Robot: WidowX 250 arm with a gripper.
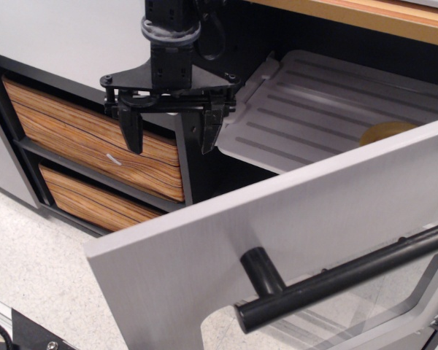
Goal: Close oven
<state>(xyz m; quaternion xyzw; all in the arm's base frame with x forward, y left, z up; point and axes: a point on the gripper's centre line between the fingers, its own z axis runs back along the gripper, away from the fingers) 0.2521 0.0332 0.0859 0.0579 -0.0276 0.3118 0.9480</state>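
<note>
My claw [170, 120] is showing matte black against everything around it. The oven [204, 248] door is showing brushed silver-grey, and its thick bar handle [336, 281] is gleaming glossy black. The ribbed rack [328, 102] inside is looking pale grey, and a yellowish round object [385, 133] is peeking over the door's edge. The two drawers [87, 142] are displaying striped orange-brown wood grain inside a black frame. The floor [36, 255] is appearing speckled off-white.
</note>
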